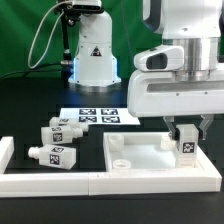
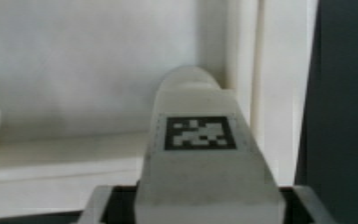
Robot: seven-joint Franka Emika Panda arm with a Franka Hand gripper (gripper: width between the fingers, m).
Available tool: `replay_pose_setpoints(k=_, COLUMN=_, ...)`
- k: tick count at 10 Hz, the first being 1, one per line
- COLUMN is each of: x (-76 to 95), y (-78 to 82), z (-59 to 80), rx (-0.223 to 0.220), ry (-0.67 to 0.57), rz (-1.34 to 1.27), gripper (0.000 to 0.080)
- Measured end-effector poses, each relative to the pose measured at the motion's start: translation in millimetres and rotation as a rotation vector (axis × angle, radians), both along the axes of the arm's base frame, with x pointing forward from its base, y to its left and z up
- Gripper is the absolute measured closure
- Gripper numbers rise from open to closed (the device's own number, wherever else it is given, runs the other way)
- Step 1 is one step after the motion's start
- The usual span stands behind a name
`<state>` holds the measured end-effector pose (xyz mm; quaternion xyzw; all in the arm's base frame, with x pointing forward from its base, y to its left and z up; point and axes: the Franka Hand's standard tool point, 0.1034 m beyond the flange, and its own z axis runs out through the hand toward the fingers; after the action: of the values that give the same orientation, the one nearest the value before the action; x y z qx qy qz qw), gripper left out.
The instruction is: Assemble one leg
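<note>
At the exterior view's left, a low white rail borders the black tabletop and turns along the near edge. Just inside it lie three loose legs, all on their sides and close together. Their black-and-white tags face outward and the nearest leg's narrower stub points toward the exterior view's left, the other two legs' stubs toward its right.

Further along, the marker board lies flat on the tabletop. Behind it stands the arm's white base, which has a blue glow round its foot.

Next comes the large white panel, flat on the tabletop, with a raised rim and a hole near its corner on the exterior view's left.

At the exterior view's right, the claw hangs from the arm's bulky white housing over the far right part of the panel. It is closing on the leg, which stands upright with a tag facing the camera. Whether the leg's lower end touches the panel cannot be told.

In the wrist view the leg runs away from the camera between the claw's two fingers, with one tag on its upper face. The panel's rim lies beyond it, with dark tabletop beside the rim
</note>
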<state>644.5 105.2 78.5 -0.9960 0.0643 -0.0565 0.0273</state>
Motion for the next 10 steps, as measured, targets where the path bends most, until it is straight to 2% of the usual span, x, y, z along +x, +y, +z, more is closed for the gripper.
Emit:
replay_pose_setpoints(k=2, x=-1.7, y=4.7, z=-0.8, rx=0.014, ry=0.01, rz=-0.227, gripper=0.0514)
replay_pose_setpoints(k=5, x=-3.4, y=3.5, z=-2.3, rx=0.05, ry=0.028, rz=-0.688, gripper=0.0514)
replay_pose_setpoints(k=7, x=-5.4, y=6.0, z=-3.6, rx=0.111, ry=0.051, rz=-1.153, gripper=0.0512)
replay_pose_setpoints(k=9, x=-6.1, y=3.2, z=-3.8, rx=0.173, ry=0.062, rz=-1.361, gripper=0.0512)
replay_pose_setpoints(k=10, x=-6.3, y=3.4, z=-3.7, rx=0.173, ry=0.063, rz=-1.352, gripper=0.0512)
